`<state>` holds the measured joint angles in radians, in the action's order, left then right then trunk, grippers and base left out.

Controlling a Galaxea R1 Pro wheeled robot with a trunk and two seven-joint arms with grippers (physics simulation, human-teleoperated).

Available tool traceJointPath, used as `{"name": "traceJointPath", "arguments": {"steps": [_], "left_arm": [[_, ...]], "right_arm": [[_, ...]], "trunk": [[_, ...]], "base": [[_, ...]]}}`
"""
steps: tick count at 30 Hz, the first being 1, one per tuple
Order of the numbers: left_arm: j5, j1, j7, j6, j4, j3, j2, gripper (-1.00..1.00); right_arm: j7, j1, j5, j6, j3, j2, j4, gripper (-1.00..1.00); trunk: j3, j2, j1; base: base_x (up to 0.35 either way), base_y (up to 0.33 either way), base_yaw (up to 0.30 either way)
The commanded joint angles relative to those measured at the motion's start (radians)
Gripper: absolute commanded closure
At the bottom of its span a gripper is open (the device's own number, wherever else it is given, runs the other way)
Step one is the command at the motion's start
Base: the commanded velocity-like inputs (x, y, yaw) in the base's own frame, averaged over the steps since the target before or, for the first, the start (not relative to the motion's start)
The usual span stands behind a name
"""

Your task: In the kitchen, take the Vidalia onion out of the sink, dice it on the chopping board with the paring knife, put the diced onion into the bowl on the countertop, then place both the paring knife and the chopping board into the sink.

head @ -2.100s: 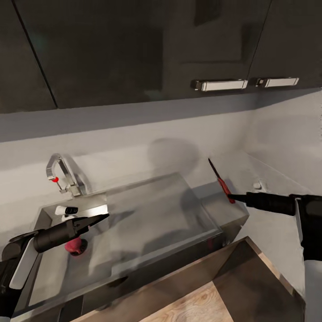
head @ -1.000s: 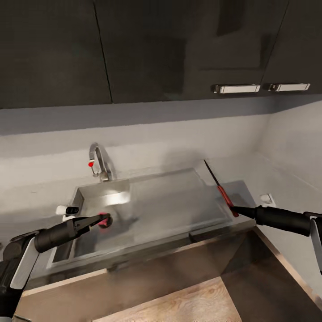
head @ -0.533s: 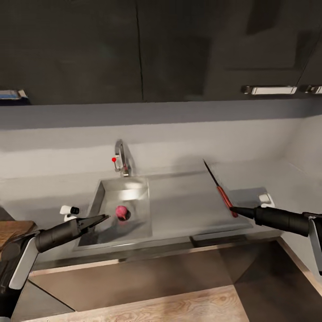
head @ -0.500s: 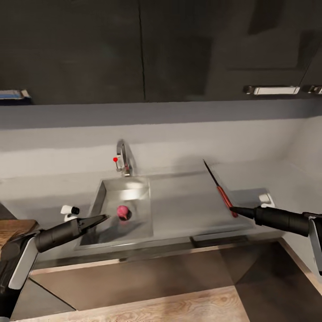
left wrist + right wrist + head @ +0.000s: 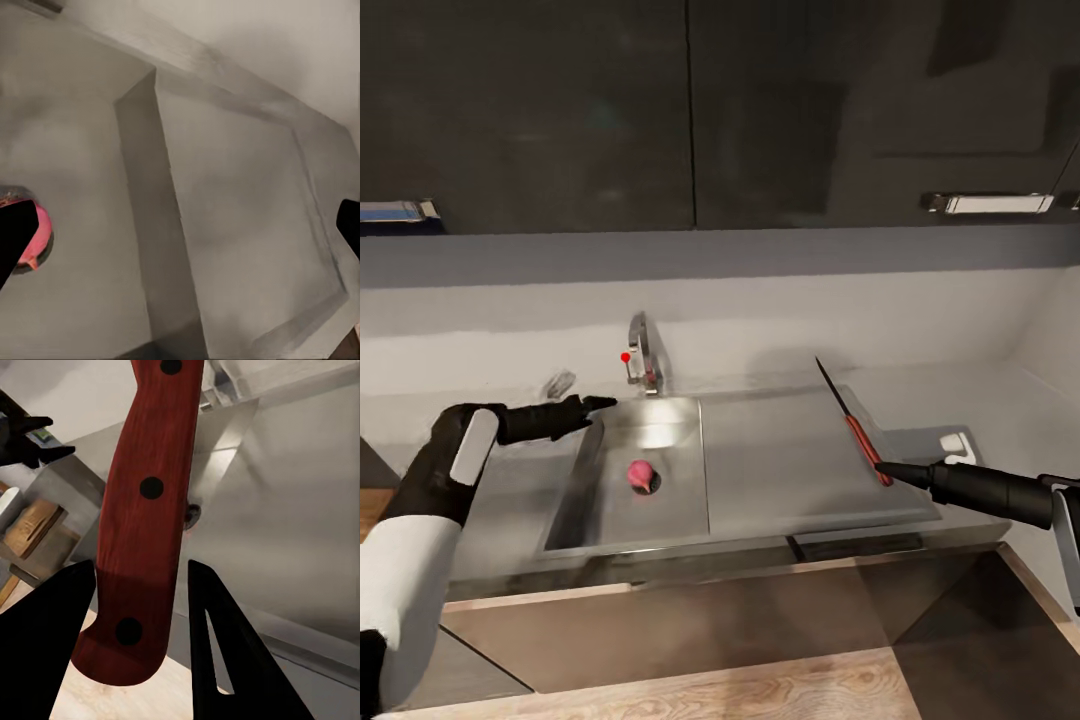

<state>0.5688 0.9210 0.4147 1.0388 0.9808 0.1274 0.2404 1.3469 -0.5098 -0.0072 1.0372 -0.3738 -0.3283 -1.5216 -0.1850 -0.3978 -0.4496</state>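
Note:
The grey steel sink (image 5: 575,480) has its basin on the left and a flat drainboard (image 5: 810,470) on the right. A pink-red onion (image 5: 641,476) lies on the basin floor and also peeks out behind a finger (image 5: 41,232). My left gripper (image 5: 595,404) hovers open over the basin's far left corner, beside the tap (image 5: 644,362). My right gripper (image 5: 885,468) is shut on the end of the paring knife's red-brown handle (image 5: 146,510). The knife (image 5: 850,420) hangs over the drainboard, its blade pointing up and away. The bowl is out of view.
Dark wall cabinets (image 5: 690,110) hang above the grey countertop (image 5: 980,400). A small white part of my right arm shows right of the sink. A brown wood-grain slab (image 5: 30,529), perhaps the chopping board, lies on the counter left of the sink. Wooden floor (image 5: 690,695) shows below.
The camera has swung, shifting the sink toward the middle of the view. My left arm has risen and reached forward to the basin's far left corner. The right gripper still holds the knife.

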Motion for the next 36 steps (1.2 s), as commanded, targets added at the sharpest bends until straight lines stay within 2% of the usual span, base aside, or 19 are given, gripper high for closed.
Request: {"name": "traceJointPath", "arguments": {"steps": [1, 2, 3, 6, 8, 12, 16, 19, 22, 29, 31, 33, 36], "left_arm": [[-0.012, 0.029, -0.014, 0.004, -0.035, -0.011, -0.009, -1.0], [-0.016, 0.116, -0.124, 0.004, -0.131, -0.045, -0.054, -1.0], [-0.017, 0.134, -0.154, 0.004, -0.149, -0.05, -0.067, -1.0], [-0.019, 0.224, -0.322, 0.004, -0.262, -0.067, -0.153, -1.0], [-0.02, 0.261, -0.375, 0.004, -0.327, -0.07, -0.188, -1.0], [-0.023, 0.315, -0.419, 0.002, -0.447, -0.073, -0.222, -1.0], [-0.04, 0.335, -0.432, 0.001, -0.515, -0.086, -0.232, -1.0], [-0.058, 0.339, -0.43, 0.001, -0.53, -0.146, -0.231, -1.0], [-0.063, 0.34, -0.429, 0.0, -0.534, -0.17, -0.229, -1.0], [-0.062, 0.34, -0.431, -0.004, -0.547, -0.176, -0.229, -1.0], [-0.063, 0.34, -0.431, -0.007, -0.565, -0.177, -0.228, -1.0], [-0.068, 0.34, -0.435, -0.012, -0.617, -0.178, -0.228, -1.0], [-0.07, 0.34, -0.436, -0.013, -0.634, -0.178, -0.227, -1.0]], "right_arm": [[0.003, -0.001, -0.001, 0.01, 0.0, 0.0, 0.0, 1.0], [0.003, -0.001, -0.002, 0.01, -0.001, -0.001, 0.0, 1.0], [0.003, -0.001, -0.002, 0.01, -0.001, -0.001, 0.0, 1.0], [0.003, -0.001, -0.002, 0.01, -0.001, -0.001, 0.0, 1.0], [0.003, -0.001, -0.002, 0.01, -0.001, -0.001, 0.0, 1.0], [0.003, -0.001, -0.002, 0.01, -0.001, -0.001, 0.0, 1.0], [0.004, -0.001, -0.002, 0.01, 0.0, 0.001, -0.001, 1.0], [0.007, -0.001, -0.003, 0.01, 0.0, 0.002, -0.001, 1.0], [0.007, -0.001, -0.003, 0.01, 0.0, 0.002, -0.002, 1.0], [0.008, -0.001, -0.017, 0.01, 0.001, 0.002, -0.002, 1.0], [0.008, -0.001, -0.021, 0.01, 0.001, 0.002, -0.002, 1.0], [0.008, -0.001, -0.024, 0.01, 0.001, 0.002, -0.001, 1.0], [0.008, -0.001, -0.025, 0.01, 0.001, 0.002, 0.0, 1.0]], "trunk": [[-0.002, -0.002, 0.0], [-0.002, -0.002, 0.0], [-0.002, -0.002, 0.0], [-0.002, -0.002, 0.0], [-0.002, -0.002, 0.0], [-0.002, -0.002, 0.0], [-0.004, -0.002, 0.0], [-0.008, -0.002, 0.0], [-0.013, -0.002, 0.0], [-0.024, -0.002, 0.0], [-0.027, -0.002, 0.0], [-0.03, -0.002, 0.0], [-0.035, -0.002, 0.0]], "base": [[0.0, 0.0, 0.0], [0.0, 0.0, 0.0], [0.0, 0.0, 0.0], [0.0, 0.0, 0.0], [0.0, 0.0, 0.0], [0.0, 0.0, 0.0], [0.0, 0.0, 0.0], [0.0, 0.0, 0.0], [0.0, 0.0, 0.0], [0.0, 0.0, 0.0], [0.0, 0.0, 0.0], [0.0, 0.0, 0.0], [0.0, 0.0, 0.0]]}}
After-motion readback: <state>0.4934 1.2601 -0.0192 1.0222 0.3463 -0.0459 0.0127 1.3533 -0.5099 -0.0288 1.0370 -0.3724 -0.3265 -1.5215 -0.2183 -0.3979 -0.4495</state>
